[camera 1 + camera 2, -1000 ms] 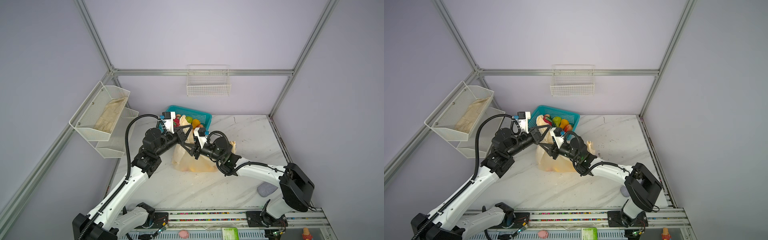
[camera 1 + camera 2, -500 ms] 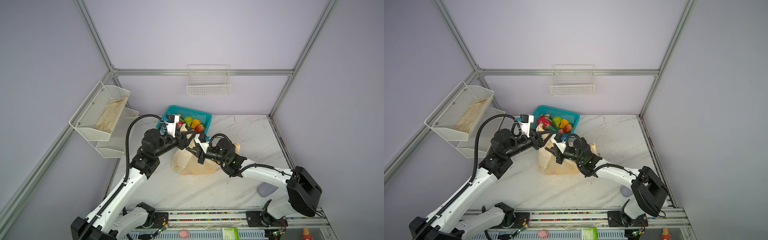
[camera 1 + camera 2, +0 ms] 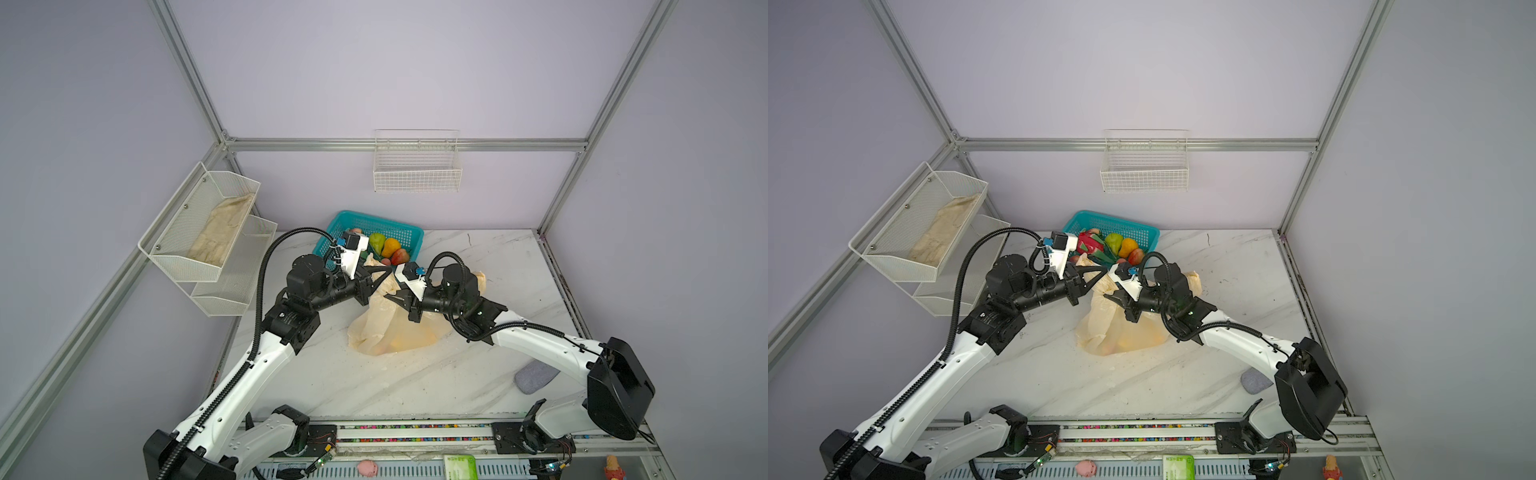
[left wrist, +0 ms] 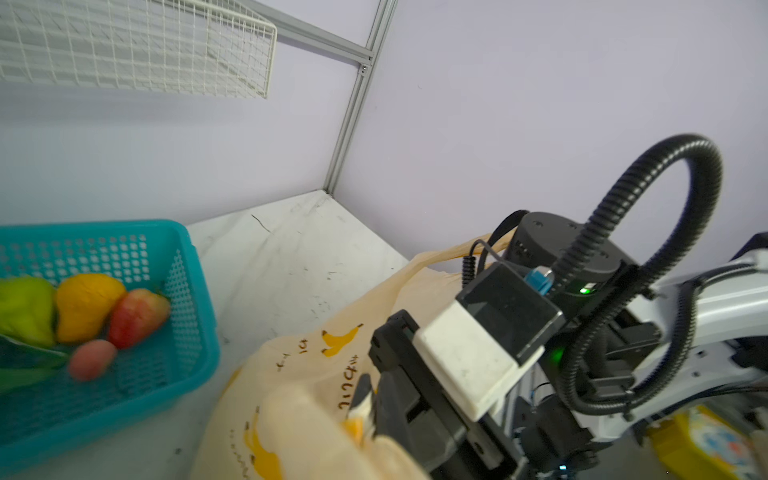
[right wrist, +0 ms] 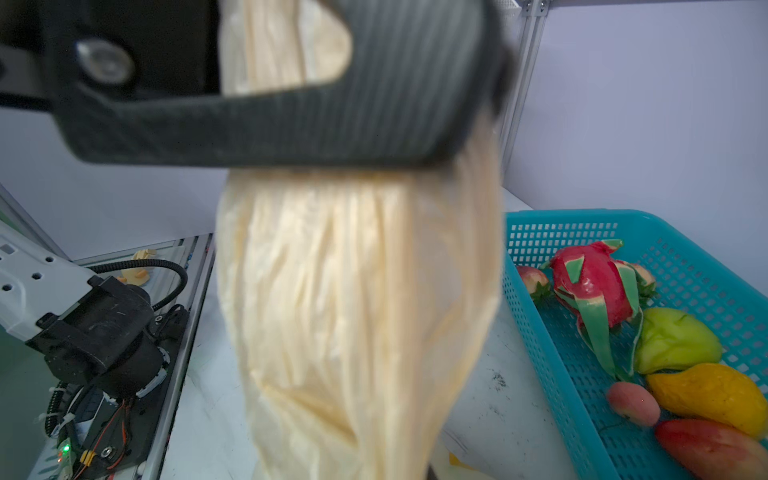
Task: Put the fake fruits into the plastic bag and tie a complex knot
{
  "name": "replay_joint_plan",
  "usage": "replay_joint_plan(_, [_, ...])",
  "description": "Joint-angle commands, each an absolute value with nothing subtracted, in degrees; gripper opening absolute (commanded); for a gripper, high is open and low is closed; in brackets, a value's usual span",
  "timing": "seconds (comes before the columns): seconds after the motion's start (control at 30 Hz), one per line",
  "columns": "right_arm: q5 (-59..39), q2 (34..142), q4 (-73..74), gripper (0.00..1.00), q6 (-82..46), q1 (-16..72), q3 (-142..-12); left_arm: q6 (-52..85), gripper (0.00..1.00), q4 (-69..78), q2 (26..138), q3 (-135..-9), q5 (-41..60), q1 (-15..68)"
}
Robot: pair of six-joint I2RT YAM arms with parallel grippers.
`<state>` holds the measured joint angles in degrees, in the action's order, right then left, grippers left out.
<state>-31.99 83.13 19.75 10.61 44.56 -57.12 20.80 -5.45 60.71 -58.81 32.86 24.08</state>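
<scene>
The plastic bag [image 3: 395,332] [image 3: 1121,332] lies on the marble table, and yellow-orange shapes show through its skin. Its gathered handle strip [image 5: 357,311] is stretched between my two grippers. In both top views my left gripper [image 3: 390,270] [image 3: 1105,270] is shut on the strip just in front of the basket. My right gripper [image 3: 387,296] [image 3: 1106,296] is shut on the plastic right below it, fingertips pinching cream film [image 4: 365,399]. Fake fruits lie in the teal basket [image 3: 1113,218]: dragon fruit [image 3: 1090,242], green pear [image 3: 377,241], orange pear [image 3: 390,246], peach [image 3: 400,255]. A knot does not show.
A two-tier wire shelf holding a beige cloth [image 3: 220,232] hangs on the left wall, close to my left elbow. A white wire basket [image 3: 417,166] hangs on the back wall. A grey pad [image 3: 536,376] lies near my right arm's base.
My left gripper stayed shut on the strip. My right gripper closed and drew back slightly. The bag's top sank away from the basket, uncovering more fruit.
</scene>
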Motion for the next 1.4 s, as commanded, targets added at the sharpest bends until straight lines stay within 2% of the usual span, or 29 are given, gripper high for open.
replay_joint_plan(0.0, [-28.1, 81.0, 17.6, 0.21, 9.8, 44.5, -58.8, 22.9, 0.00, -4.1, 60.6, -65.3, 33.8, 23.9])
replay_joint_plan(0.1, [-24.5, 79.1, 23.2, 0.46, 5.4, 46.6, -56.4, 26.9, 0.00, -4.1, 60.5, -65.4, 31.7, 23.9])
replay_joint_plan(0.17, [-21.0, 78.9, 27.2, 0.55, 3.4, 48.6, -54.8, 29.8, 0.00, -4.1, 60.2, -65.1, 30.6, 23.9])
replay_joint_plan(0.23, [-17.0, 77.5, 30.8, 0.69, 0.8, 50.7, -54.0, 32.7, 0.00, -3.5, 59.8, -64.2, 29.7, 23.9])
replay_joint_plan(0.4, [-4.2, 78.4, 38.9, 0.72, -3.6, 55.0, -52.6, 37.9, 0.00, -0.9, 58.2, -62.2, 28.5, 24.0])
replay_joint_plan(0.57, [11.8, 83.3, 43.6, 0.65, -2.3, 59.4, -54.0, 41.4, 0.00, 0.0, 57.4, -62.0, 27.9, 24.0])
replay_joint_plan(0.67, [17.7, 85.8, 47.3, 0.60, -3.3, 60.2, -54.3, 43.3, 0.00, 0.7, 57.2, -61.7, 27.9, 24.0])
replay_joint_plan(0.83, [25.2, 91.1, 50.4, 0.64, -5.1, 61.5, -55.9, 45.2, 0.00, 1.7, 57.3, -60.6, 28.5, 24.0])
replay_joint_plan(0.97, [31.2, 94.9, 48.5, 0.63, -8.3, 61.5, -53.4, 45.6, 0.00, 1.4, 57.7, -60.8, 28.2, 23.9])
replay_joint_plan(1.07, [30.2, 95.2, 48.6, 0.61, -8.4, 61.5, -50.1, 44.6, 0.00, 0.0, 58.3, -61.7, 28.1, 23.7])
replay_joint_plan(1.13, [27.8, 93.7, 48.9, 0.63, -6.7, 61.5, -48.9, 43.8, 0.00, -0.9, 59.1, -62.6, 28.5, 23.6])
replay_joint_plan(1.37, [10.7, 85.7, 44.9, 0.84, 6.1, 60.2, -50.2, 42.4, 0.00, -1.2, 61.3, -64.1, 30.6, 23.1])
